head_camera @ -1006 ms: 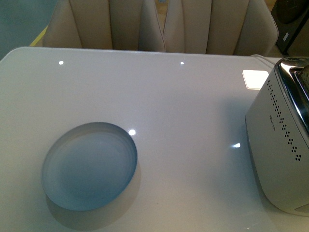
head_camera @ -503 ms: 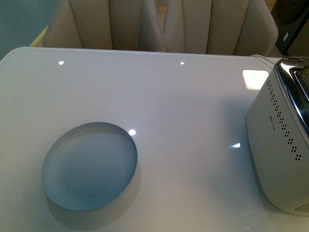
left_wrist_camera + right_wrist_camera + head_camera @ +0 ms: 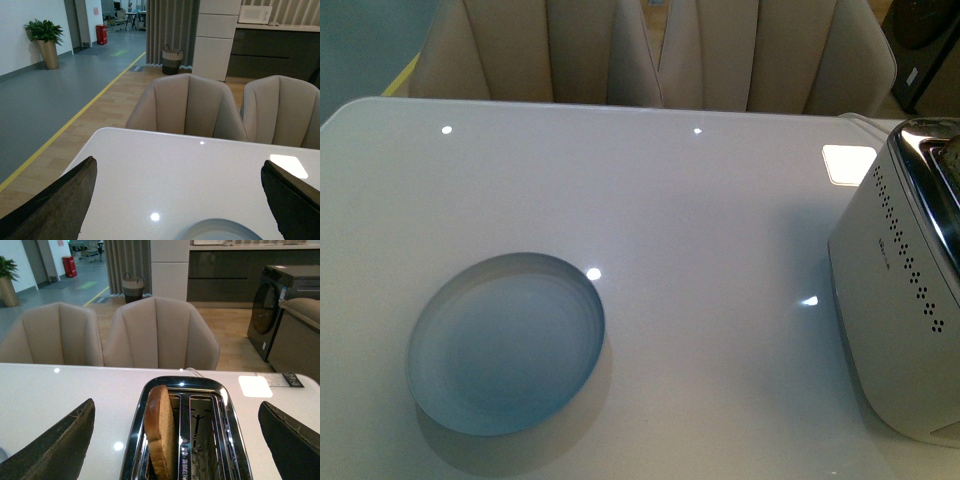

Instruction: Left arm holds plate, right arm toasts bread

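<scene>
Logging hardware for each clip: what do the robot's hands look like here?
Only finger tips show. The left hand has two dark, near-black wedge-shaped fingers with a rough matte surface and worn edges. The right hand looks the same. No cables or markings visible; the front view shows neither arm.

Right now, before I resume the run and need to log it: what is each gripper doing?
Left gripper: open, holding nothing, above the plate.
Right gripper: open, holding nothing, above the toaster with the bread in one slot.
</scene>
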Robot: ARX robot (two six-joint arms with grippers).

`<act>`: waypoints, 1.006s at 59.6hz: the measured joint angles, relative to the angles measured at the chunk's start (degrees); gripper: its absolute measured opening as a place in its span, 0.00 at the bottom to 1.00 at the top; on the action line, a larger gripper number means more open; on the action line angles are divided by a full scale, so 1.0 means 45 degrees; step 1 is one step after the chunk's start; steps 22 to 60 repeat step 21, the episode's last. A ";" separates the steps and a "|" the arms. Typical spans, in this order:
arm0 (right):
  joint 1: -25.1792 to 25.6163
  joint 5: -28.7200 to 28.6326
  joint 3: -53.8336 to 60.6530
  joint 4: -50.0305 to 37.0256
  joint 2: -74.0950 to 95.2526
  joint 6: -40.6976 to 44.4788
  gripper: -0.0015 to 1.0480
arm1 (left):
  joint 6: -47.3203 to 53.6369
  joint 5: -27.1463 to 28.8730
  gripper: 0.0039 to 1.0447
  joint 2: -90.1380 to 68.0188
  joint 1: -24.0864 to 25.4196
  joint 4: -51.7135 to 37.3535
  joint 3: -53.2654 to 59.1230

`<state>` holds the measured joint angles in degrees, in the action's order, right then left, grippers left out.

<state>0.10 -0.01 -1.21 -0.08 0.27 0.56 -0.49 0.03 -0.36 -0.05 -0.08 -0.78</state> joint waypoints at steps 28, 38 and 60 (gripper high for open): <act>0.0000 0.0000 0.0000 0.0000 0.0000 0.0000 0.91 | 0.0000 0.0000 0.94 0.0000 0.0000 0.0000 0.0000; 0.0000 0.0000 0.0000 0.0000 0.0000 0.0000 0.91 | 0.0000 0.0000 0.94 0.0000 0.0000 0.0000 0.0000; 0.0000 0.0000 0.0000 0.0000 0.0000 0.0000 0.91 | 0.0000 0.0000 0.94 0.0000 0.0000 0.0000 0.0000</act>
